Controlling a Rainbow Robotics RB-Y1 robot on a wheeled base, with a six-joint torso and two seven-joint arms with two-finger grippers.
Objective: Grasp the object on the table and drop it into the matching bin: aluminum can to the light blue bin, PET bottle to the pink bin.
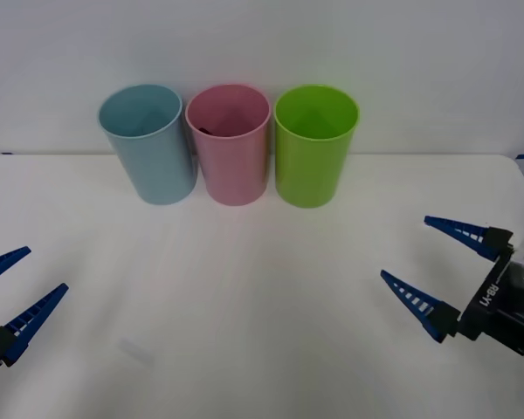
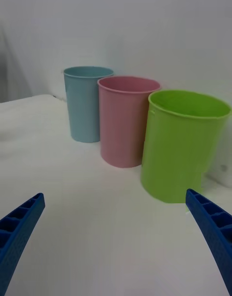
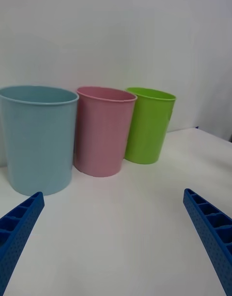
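Observation:
At the back of the white table (image 1: 262, 323) stand the light blue bin (image 1: 148, 148) and, right beside it, the pink bin (image 1: 231, 148). A small dark patch (image 1: 203, 132) shows just inside the pink bin's rim; I cannot tell what it is. The PET bottle is hidden. My left gripper (image 1: 45, 269) hovers open and empty at the table's near left. Open and empty too, my right gripper (image 1: 404, 246) hangs at the near right. The right wrist view looks between its own open gripper (image 2: 115, 194) toward the pink bin (image 2: 126, 122) and the light blue bin (image 2: 86, 105). The left wrist view has its own open gripper (image 3: 113, 193) facing the same cups.
A lime green cup (image 1: 314, 148) stands to the right of the pink bin, close to it. A plain white wall runs behind the cups. Small blue tape marks (image 1: 523, 156) sit at the table's far corners.

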